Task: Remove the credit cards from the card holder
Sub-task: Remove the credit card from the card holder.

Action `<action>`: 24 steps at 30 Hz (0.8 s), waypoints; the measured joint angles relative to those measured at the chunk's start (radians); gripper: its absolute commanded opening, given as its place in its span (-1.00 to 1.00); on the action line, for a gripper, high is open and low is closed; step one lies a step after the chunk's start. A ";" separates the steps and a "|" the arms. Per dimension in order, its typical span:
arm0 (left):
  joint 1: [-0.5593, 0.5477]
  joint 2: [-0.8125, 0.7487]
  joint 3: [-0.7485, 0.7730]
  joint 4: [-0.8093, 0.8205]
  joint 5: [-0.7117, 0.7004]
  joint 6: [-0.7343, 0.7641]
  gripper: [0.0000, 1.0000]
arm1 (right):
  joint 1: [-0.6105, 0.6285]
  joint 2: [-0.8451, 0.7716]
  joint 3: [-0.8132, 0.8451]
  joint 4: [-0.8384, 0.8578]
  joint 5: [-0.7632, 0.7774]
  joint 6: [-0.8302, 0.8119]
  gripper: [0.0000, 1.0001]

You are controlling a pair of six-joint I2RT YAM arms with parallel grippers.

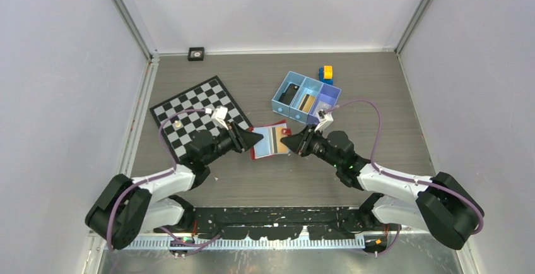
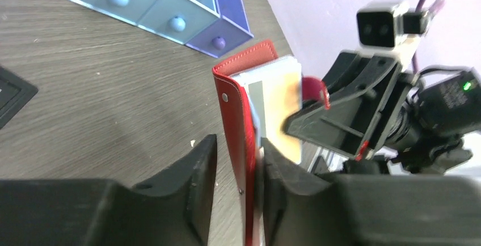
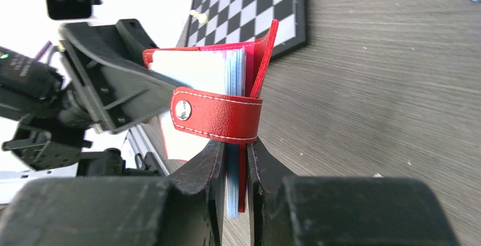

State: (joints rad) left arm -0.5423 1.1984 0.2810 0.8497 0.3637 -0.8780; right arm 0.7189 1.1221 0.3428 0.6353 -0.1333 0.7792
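Observation:
The red card holder (image 1: 258,149) hangs open between my two grippers, well above the table. Its snap tab (image 3: 215,118) wraps round the right edge. An orange-gold credit card (image 2: 283,104) with a greyish stripe lies in it against the pale blue lining (image 3: 235,76). My right gripper (image 3: 235,156) is shut on the holder's right edge, pinching the red cover and the blue sleeves. My left gripper (image 2: 239,144) straddles the left cover (image 2: 241,121). One of its fingers (image 2: 278,166) touches the cover, and a gap shows at the other finger.
A blue three-compartment tray (image 1: 291,81) stands behind the holder, with a yellow and blue block (image 1: 325,73) beyond it. A chessboard (image 1: 199,113) with a small chess piece lies at the left. A small black square (image 1: 196,53) sits at the back wall.

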 measured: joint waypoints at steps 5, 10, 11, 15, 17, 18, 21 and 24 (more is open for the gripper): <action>0.001 -0.124 0.000 -0.161 -0.109 0.033 0.26 | -0.001 0.000 -0.027 -0.006 0.036 0.020 -0.99; 0.001 -0.284 -0.003 -0.330 -0.218 0.053 0.24 | -0.001 0.000 -0.027 -0.012 0.072 0.021 -0.99; 0.001 -0.322 -0.006 -0.351 -0.228 0.053 0.22 | -0.001 0.000 -0.027 -0.017 0.078 0.019 -0.99; -0.011 -0.458 -0.017 -0.411 -0.245 0.054 0.12 | -0.001 0.002 -0.026 -0.049 0.125 0.007 -0.99; -0.029 -0.503 -0.020 -0.425 -0.246 0.055 0.00 | -0.001 0.005 -0.024 -0.060 0.140 0.003 -0.99; -0.042 -0.520 -0.020 -0.429 -0.246 0.057 -0.05 | -0.001 0.006 -0.024 -0.064 0.144 0.001 -0.99; -0.081 -0.523 -0.020 -0.424 -0.232 0.063 -0.23 | -0.001 0.018 -0.019 -0.071 0.148 -0.004 -0.99; -0.116 -0.454 -0.019 -0.391 -0.201 0.068 -0.40 | -0.001 0.024 -0.014 -0.071 0.143 -0.005 -0.99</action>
State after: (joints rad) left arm -0.6582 0.7444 0.2615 0.4583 0.1623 -0.8101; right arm 0.7177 1.1465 0.3283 0.5648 0.0101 0.7738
